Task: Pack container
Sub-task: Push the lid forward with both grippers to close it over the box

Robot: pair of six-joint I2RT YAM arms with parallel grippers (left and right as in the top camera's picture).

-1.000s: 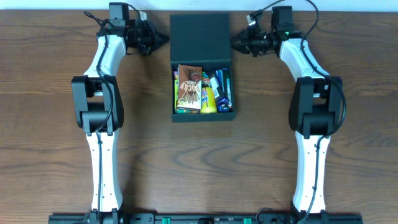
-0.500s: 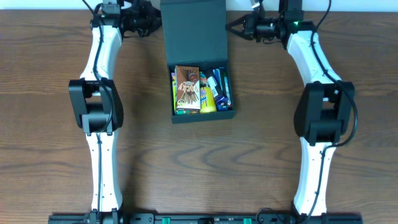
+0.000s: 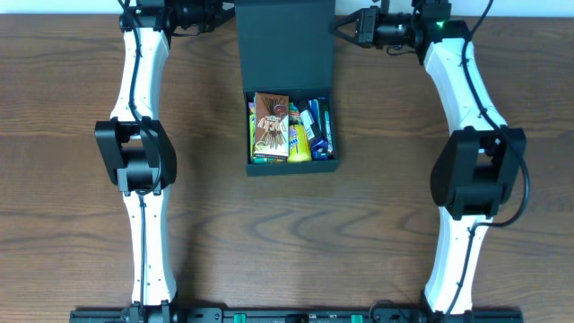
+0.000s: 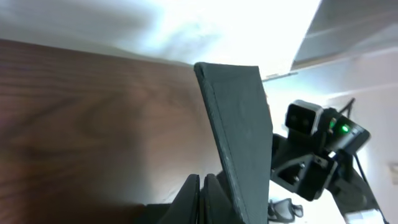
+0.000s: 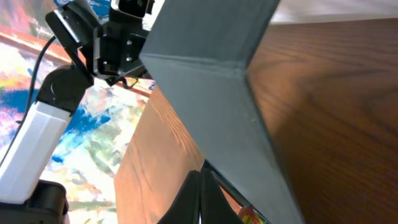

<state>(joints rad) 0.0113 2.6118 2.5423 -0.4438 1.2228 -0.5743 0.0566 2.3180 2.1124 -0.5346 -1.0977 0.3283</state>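
Left: the left gripper (image 3: 221, 13), jaws closed on nothing, tips against the left edge of the raised lid (image 3: 285, 45). Centre: the container (image 3: 292, 167) sits mid-tabletop (image 3: 72, 135), filled with snack packets (image 3: 316, 133). Right: the right gripper (image 3: 338, 25), jaws likewise closed, tips at the lid's right edge. The step in hand appears to be closing the packed box. The next move calls for both arms to swing the flap down together, evenly. Print on the brown packet (image 3: 272, 126) is too small to read.
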